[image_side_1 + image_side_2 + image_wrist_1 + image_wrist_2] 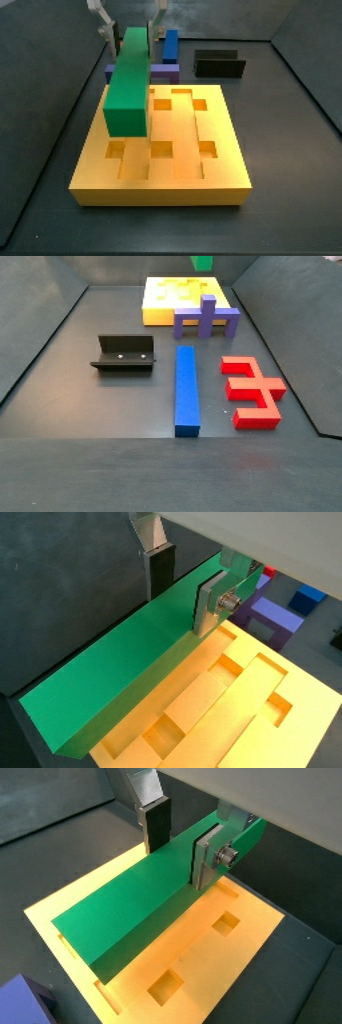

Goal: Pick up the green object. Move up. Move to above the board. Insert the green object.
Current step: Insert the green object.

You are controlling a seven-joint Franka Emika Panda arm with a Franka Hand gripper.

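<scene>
1. End effector (179, 840) clenched on the long matte green rectangular bar (147, 898); in both wrist views the silver finger plates press its two side faces near one end.
2. Green bar hangs over the large orange-yellow grooved board with square holes (160, 165), along one long edge. From these views I can tell it does not touch yet.
3. Step in hand, as I judge it: insertion. Keep the bar level, square it to the lengthwise groove, then descend slowly and straight; do not release until seated.
4. Orientation: long axis horizontal, parallel to the board's long side, bar lying flat.
5. Risk: the free end may dip and catch the groove lip.
</scene>
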